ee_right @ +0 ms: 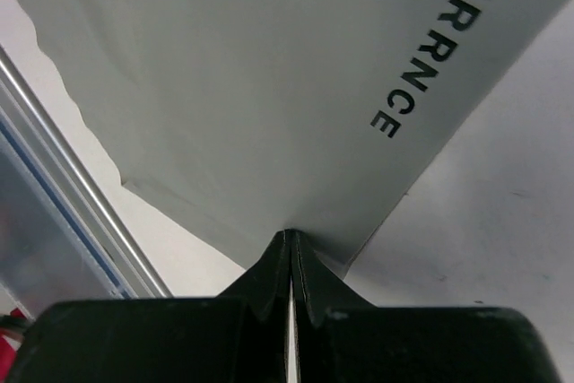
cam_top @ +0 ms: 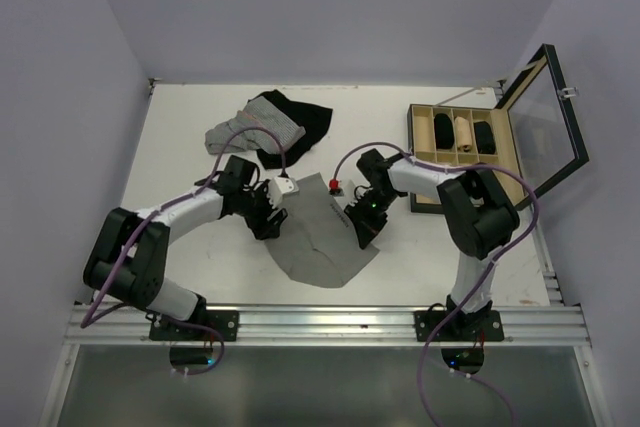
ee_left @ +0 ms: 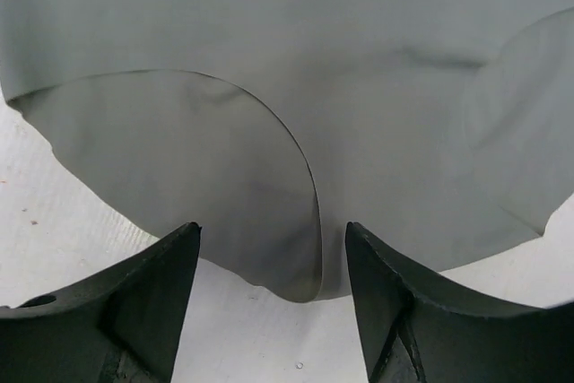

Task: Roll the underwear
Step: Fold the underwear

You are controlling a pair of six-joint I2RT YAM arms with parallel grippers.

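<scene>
The underwear is plain grey cloth spread flat in the middle of the table. My left gripper sits at its left edge. In the left wrist view the left gripper is open, and a curved hem of the underwear reaches in between the fingertips, which are not closed on it. My right gripper is at the cloth's right edge. In the right wrist view the right gripper is shut, pinching the edge of the underwear near the lettered waistband, and the cloth tents up at the tips.
A pinstriped garment and a black garment lie heaped at the back of the table. A wooden compartment box with its glass lid raised stands at the back right. The small red object by the underwear's top edge is the cable plug on my right gripper's camera.
</scene>
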